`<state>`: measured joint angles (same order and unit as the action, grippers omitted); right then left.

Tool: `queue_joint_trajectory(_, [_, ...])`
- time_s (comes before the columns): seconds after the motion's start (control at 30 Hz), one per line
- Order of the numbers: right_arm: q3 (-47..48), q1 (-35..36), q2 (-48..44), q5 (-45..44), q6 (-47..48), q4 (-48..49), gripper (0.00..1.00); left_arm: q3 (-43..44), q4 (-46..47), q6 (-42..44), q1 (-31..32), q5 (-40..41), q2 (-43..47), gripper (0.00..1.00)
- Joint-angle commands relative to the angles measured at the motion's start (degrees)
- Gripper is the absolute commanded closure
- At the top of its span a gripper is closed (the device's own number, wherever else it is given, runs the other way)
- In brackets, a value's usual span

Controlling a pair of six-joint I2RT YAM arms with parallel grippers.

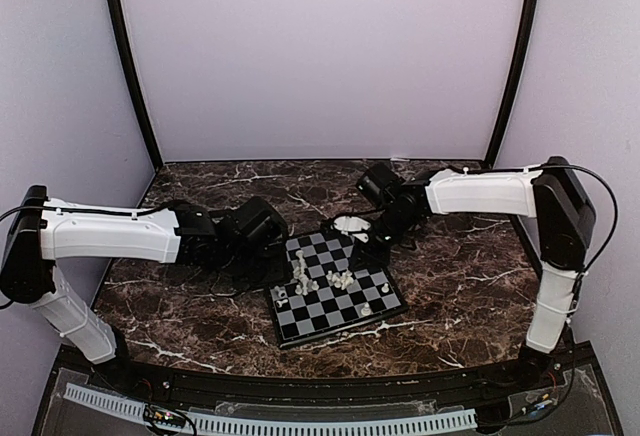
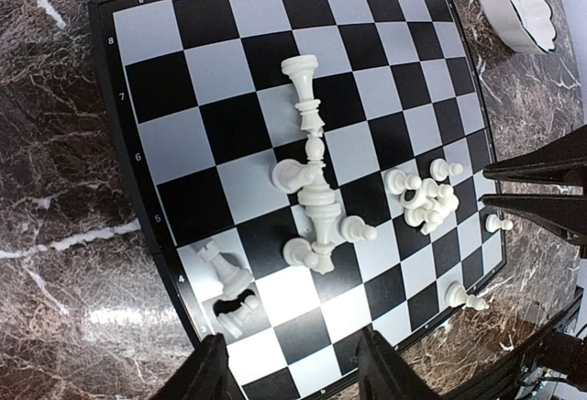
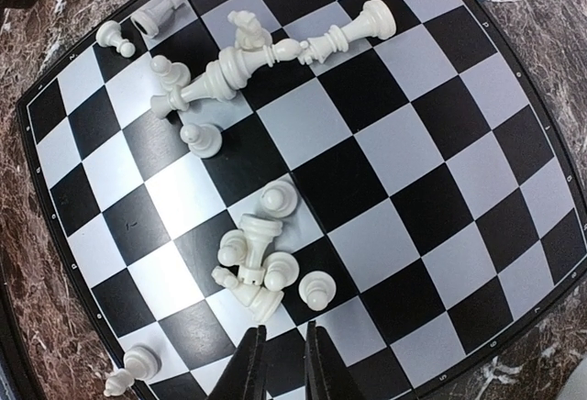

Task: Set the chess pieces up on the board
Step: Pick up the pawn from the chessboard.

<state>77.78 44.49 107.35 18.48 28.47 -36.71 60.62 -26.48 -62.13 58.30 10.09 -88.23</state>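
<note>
About half toppled: chess pieces (image 3: 260, 235), cream-white glossy plastic, lie on board (image 2: 183, 79). Tall ones in crossed line mid-board, short ones knotted in heap toward one side, many upright, strays near corners. Board flat, black and silver-grey checks, thin black lettered rim, skewed on counter (image 1: 180, 316). Broad bands of bare squares along other edges. Left fingers (image 2: 215, 372) spread wide, empty, over board edge. Right fingers (image 3: 249, 363) almost closed, thin gap, holding nothing, just beside heap. White scalloped bowl (image 2: 514, 15) near one corner. Counter dark veined marble.
</note>
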Motion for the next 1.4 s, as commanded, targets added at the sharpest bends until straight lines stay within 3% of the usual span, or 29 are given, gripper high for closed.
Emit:
queue_joint_trajectory(0.0, [2.9, -0.3, 2.4, 1.5, -0.9, -1.1, 0.84, 0.0, -0.1, 0.7, -0.5, 0.6, 1.8, 0.49])
queue_joint_trajectory(0.63, [4.1, -0.3, 6.3, -2.4, -4.0, 0.8, 0.87, -1.5, 0.6, 0.1, -0.5, 0.5, 2.7, 0.49])
queue_joint_trajectory(1.0, [7.9, -0.3, 2.8, -2.4, -6.1, -0.6, 0.87, -1.9, 0.4, 0.3, -0.5, 0.2, 2.7, 0.49])
queue_joint_trajectory(1.37, [7.9, -0.3, 6.1, -3.4, -6.1, -0.7, 0.82, -1.2, 0.2, 0.8, -0.6, -0.1, 2.2, 0.49])
